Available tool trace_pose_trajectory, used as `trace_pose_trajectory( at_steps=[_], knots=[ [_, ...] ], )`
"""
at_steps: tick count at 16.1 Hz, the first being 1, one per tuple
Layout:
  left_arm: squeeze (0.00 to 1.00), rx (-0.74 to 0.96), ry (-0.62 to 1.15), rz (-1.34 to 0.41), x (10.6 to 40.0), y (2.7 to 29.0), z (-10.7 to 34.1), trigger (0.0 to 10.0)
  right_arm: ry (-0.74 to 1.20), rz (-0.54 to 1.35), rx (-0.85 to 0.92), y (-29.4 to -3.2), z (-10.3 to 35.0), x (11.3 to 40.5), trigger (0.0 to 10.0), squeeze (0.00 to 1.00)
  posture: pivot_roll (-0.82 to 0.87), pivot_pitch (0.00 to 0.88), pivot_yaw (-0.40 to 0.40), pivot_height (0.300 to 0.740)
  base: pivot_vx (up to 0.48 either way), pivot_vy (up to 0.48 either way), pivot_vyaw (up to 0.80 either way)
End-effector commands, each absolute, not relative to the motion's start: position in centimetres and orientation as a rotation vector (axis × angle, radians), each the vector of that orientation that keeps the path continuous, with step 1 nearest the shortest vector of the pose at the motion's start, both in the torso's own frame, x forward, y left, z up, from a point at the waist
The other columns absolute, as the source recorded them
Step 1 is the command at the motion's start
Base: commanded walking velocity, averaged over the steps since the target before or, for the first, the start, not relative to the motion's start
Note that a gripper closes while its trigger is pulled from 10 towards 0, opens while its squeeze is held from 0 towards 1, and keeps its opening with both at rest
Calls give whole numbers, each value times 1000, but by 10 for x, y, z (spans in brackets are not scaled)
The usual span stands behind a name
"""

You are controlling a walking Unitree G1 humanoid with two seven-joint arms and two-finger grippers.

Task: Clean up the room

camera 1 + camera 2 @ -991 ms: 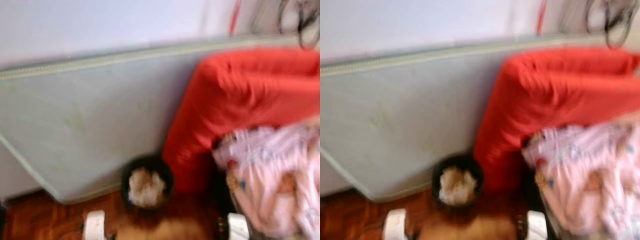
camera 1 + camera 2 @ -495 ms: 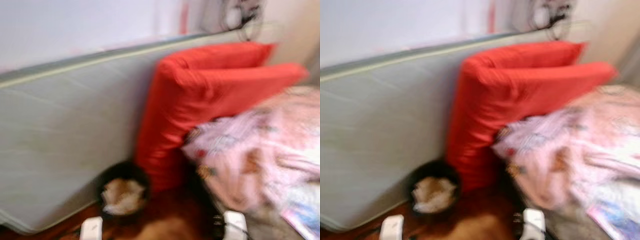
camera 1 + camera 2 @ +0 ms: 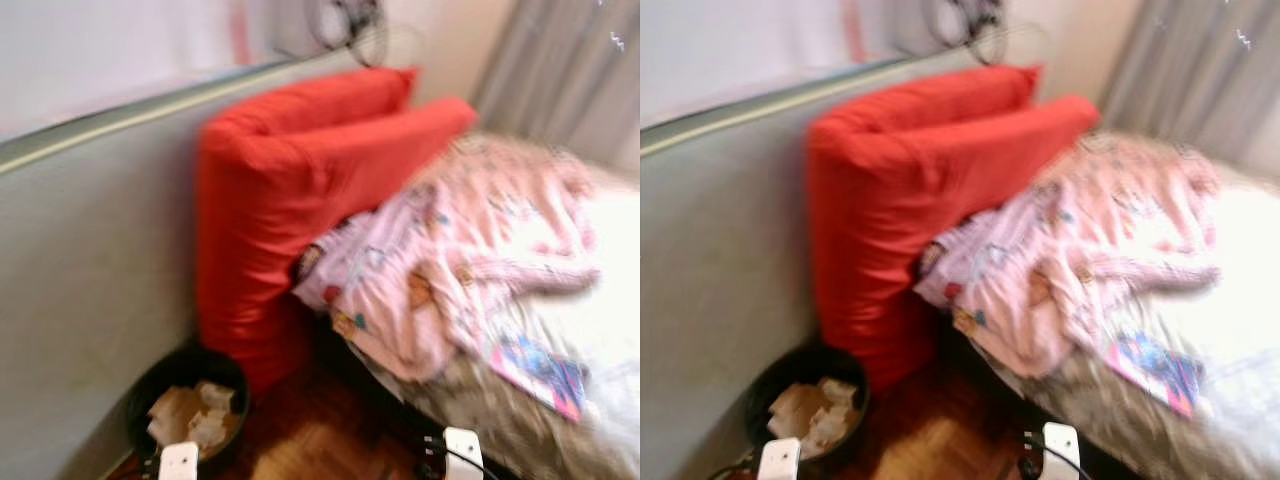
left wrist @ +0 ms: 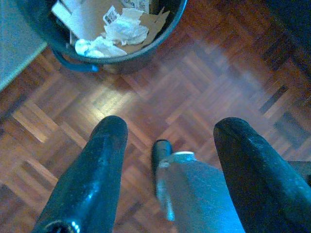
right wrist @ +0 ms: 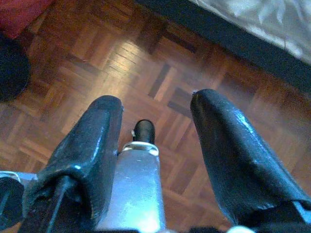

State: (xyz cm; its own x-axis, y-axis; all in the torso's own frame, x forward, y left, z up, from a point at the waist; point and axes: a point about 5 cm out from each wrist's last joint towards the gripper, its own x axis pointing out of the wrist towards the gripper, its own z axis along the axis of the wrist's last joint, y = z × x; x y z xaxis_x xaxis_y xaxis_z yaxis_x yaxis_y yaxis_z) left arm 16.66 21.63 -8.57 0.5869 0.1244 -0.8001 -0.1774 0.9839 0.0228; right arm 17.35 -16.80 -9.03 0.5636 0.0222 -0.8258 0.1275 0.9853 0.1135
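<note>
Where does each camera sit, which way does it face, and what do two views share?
Left eye, right eye: on the head, facing forward and down at red cushion, pink blanket and black bin.
Left wrist: above the wood floor, along the open left gripper, bin ahead.
Right wrist: above the floor, along the open right gripper, bed edge ahead.
Shared: the eye views and the left wrist see the paper-filled bin.

Open left tool [image 4: 167, 133] above parquet floor [image 4: 209, 73], near bin [image 4: 112, 29].

The head camera has swung toward the robot's right, so the red cushion [image 3: 300, 200] and black bin [image 3: 187, 405] sit further left in frame. More of the bed [image 3: 590, 330] with its pink blanket [image 3: 470, 250], a book [image 3: 540, 368] and grey curtains [image 3: 570, 70] have come into view.
</note>
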Motion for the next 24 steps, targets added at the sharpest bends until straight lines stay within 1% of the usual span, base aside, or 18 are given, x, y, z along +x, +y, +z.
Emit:
trace_pose_trajectory(
  at_steps=[1, 4, 6, 8, 9, 11, 15, 20, 24],
  knots=[
    [0, 19, 930, -11, 176, 221, -80, 10000, 997, -121, 277, -190, -95, 156, 10000, 0, 52, 0, 49, 740, 0, 0, 0],
    [0, 52, 949, -23, 176, 224, -79, 10000, 994, -115, 249, -200, -95, 151, 10000, 0, 42, 0, 49, 740, 0, 0, 0],
    [0, 27, 932, -7, 179, 225, -77, 10000, 993, -84, 218, -203, -95, 150, 10000, 0, 42, 0, 54, 740, 0, 0, 0],
    [0, 0, 947, 10, 178, 227, -78, 10000, 997, -97, 185, -207, -94, 150, 10000, 0, 39, 0, 52, 740, 0, 0, 0],
    [0, -25, 956, -16, 177, 225, -78, 10000, 984, -120, 221, -209, -93, 151, 10000, 0, 44, 0, 49, 740, 0, 0, 0],
    [0, -23, 958, 10, 175, 228, -79, 10000, 989, -115, 212, -210, -94, 150, 10000, 0, 52, 0, 46, 740, 0, 0, 0],
    [0, -45, 974, -9, 168, 224, -83, 10000, 963, -128, 230, -214, -91, 155, 10000, 0, 44, 0, 41, 740, 0, 0, 0],
    [0, -77, 956, 18, 169, 224, -82, 10000, 966, -115, 238, -212, -91, 154, 10000, 0, 54, 0, 28, 740, 0, 0, 0],
    [0, -84, 944, 27, 174, 225, -80, 10000, 957, -93, 245, -207, -89, 163, 10000, 0, 66, 0, 12, 740, 0, 0, 0]
  ],
)
